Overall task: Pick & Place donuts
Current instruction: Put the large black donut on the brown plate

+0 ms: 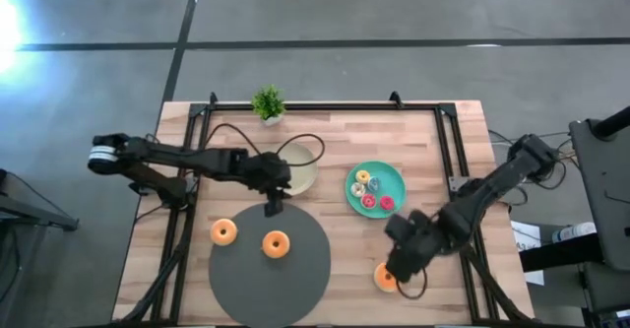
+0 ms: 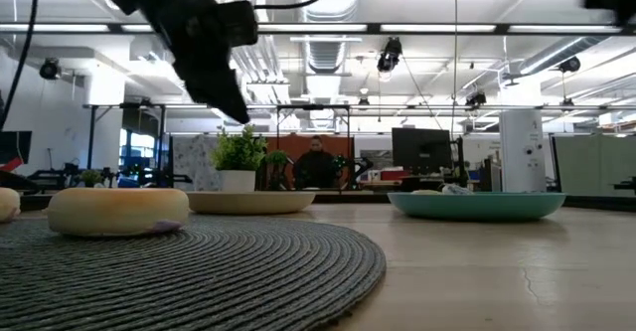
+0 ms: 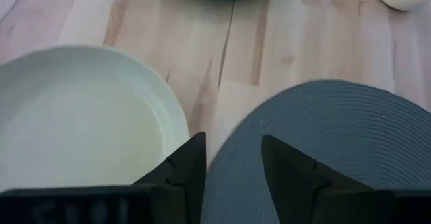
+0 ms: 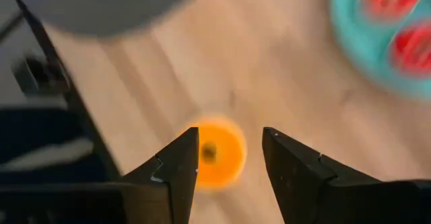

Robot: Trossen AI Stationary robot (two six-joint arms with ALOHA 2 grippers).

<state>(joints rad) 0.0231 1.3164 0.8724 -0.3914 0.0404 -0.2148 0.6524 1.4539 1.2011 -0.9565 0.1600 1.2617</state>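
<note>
An orange-tan donut point(image 1: 384, 278) lies flat on the wood near the table's near right edge. My right gripper point(image 1: 404, 267) hovers over it, open; in the right wrist view the donut point(image 4: 217, 155) shows below, between the spread fingers point(image 4: 230, 140). A second donut point(image 1: 275, 244) rests on the dark grey mat point(image 1: 295, 279), and a third point(image 1: 223, 232) lies at the mat's left rim. Several tiny donuts point(image 1: 372, 192) sit in the teal plate point(image 1: 394, 175). My left gripper point(image 1: 273, 208) is open above the mat's far edge point(image 3: 233, 143), beside the beige plate point(image 3: 81, 116).
A small potted plant point(image 1: 268, 104) stands at the table's far edge. The beige plate point(image 1: 300, 168) holds nothing that I can see. A black cable arcs over part of it. Dark frame rails run along the left, right and far edges. Bare wood lies between mat and teal plate.
</note>
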